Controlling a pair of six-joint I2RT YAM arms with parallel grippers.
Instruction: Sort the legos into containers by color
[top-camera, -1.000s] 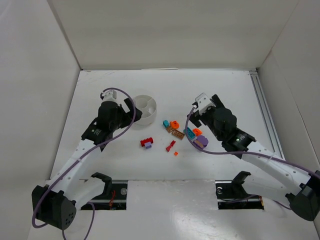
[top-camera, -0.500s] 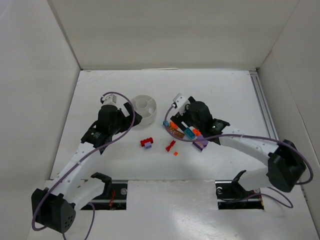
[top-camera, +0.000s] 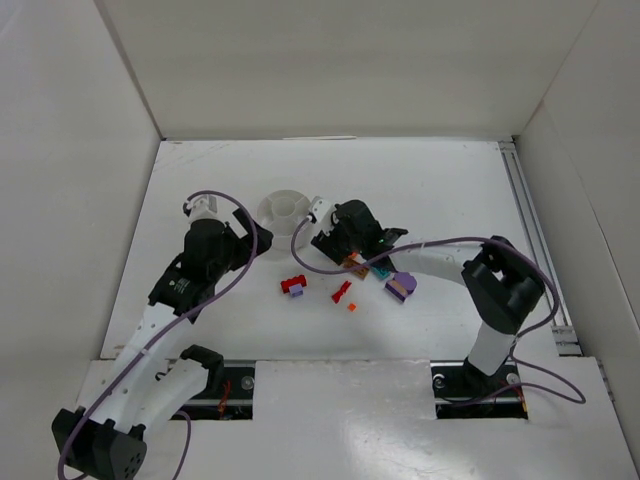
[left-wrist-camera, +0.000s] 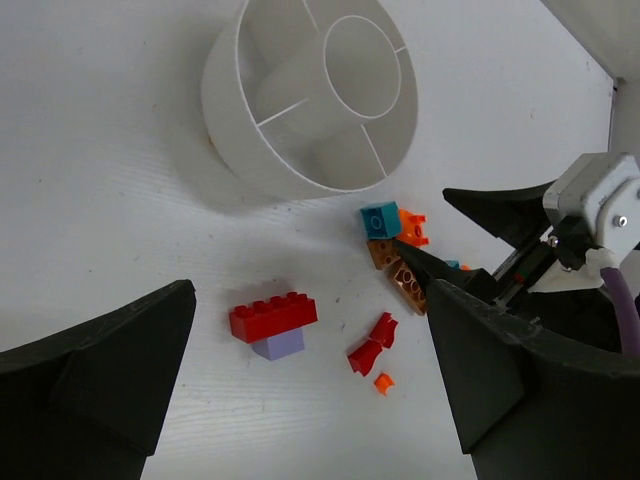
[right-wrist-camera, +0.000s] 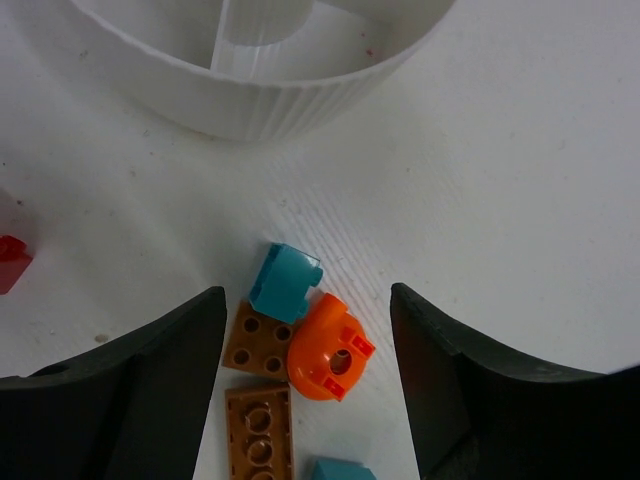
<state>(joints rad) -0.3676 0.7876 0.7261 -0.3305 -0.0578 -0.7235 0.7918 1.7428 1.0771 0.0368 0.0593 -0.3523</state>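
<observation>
**Sorting at its outset.** The white divided dish (top-camera: 283, 208) stands on the counter (top-camera: 430, 185) between the two arms, and no brick shows in its wedges. The right pincer (right-wrist-camera: 305, 300) hangs low just to the right of the dish, jaws apart and clamped on nothing. It straddles a teal brick (right-wrist-camera: 285, 283) and a rounded orange piece (right-wrist-camera: 328, 358) that touch each other, with two tan plates (right-wrist-camera: 258, 345) lying against them. The left pincer (left-wrist-camera: 308, 330), spread wide and empty, hangs beside the dish on its left. A red brick (left-wrist-camera: 272, 315) sits stacked on a lilac brick (left-wrist-camera: 280, 346) nearer the arms, and a purple brick (top-camera: 402, 285) lies apart to the right.

The step in hand appears to be the approach for a first pick. The next move calls for closing on one colour alone, probably teal, without dragging its neighbours. A short carry to a wedge would follow.
</observation>
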